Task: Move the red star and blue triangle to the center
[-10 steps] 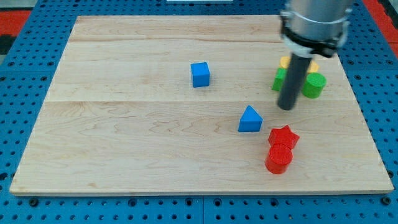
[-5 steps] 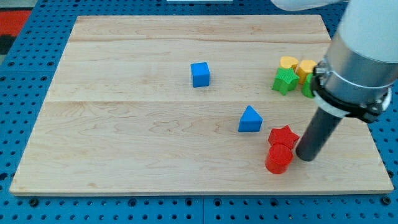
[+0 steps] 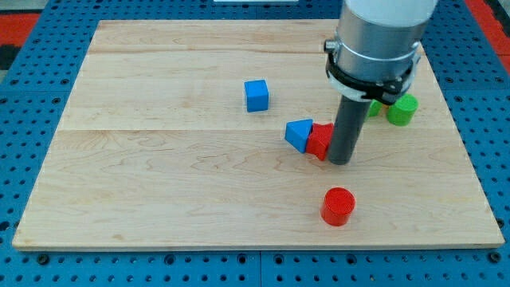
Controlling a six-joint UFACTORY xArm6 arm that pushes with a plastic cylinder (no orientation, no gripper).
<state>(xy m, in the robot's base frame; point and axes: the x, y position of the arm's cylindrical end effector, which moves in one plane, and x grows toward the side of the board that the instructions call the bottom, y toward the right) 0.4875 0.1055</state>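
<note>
The red star lies near the board's middle, a little to the view's right, pressed against the blue triangle on its left. My tip stands on the board right against the star's right side. The rod hides part of the star.
A blue cube sits up and left of the pair. A red cylinder lies below my tip, near the bottom edge. A green cylinder and another green block, partly hidden by the arm, lie at the right. The wooden board sits on a blue pegboard.
My tip swung from the star's lower right and pushed it up and left into the blue triangle, which shifted left too. The red cylinder slid slightly down and left.
</note>
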